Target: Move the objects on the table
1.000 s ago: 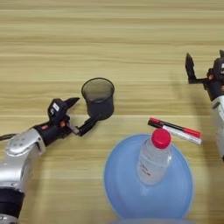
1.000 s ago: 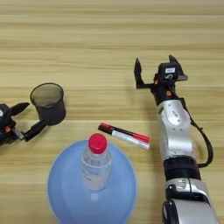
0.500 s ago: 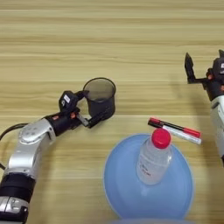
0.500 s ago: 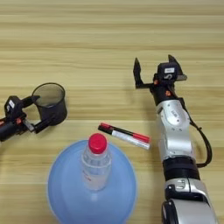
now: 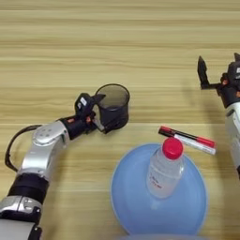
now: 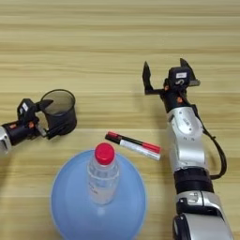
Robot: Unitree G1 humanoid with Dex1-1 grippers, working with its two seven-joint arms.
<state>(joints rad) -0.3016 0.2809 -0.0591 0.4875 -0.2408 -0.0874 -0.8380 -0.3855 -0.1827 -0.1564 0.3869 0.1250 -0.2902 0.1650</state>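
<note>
**Left gripper at cup, right gripper idle**

Left gripper (image 5: 102,114) fingers spread around the dark cup (image 5: 112,107), one at the rim, one low on the wall (contact unclear). Cup upright on the table (image 5: 117,47). Right gripper (image 6: 165,75) fingers wide apart, holding nothing, well apart from the objects. Bottle (image 5: 165,167) stands on the blue plate (image 5: 136,206). Markers lie just beyond the plate.

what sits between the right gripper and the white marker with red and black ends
A red-and-black marker. The right gripper hangs open over bare wooden table, and the white marker lies nearer the robot, with bare wood and the red-and-black marker between them.
</note>
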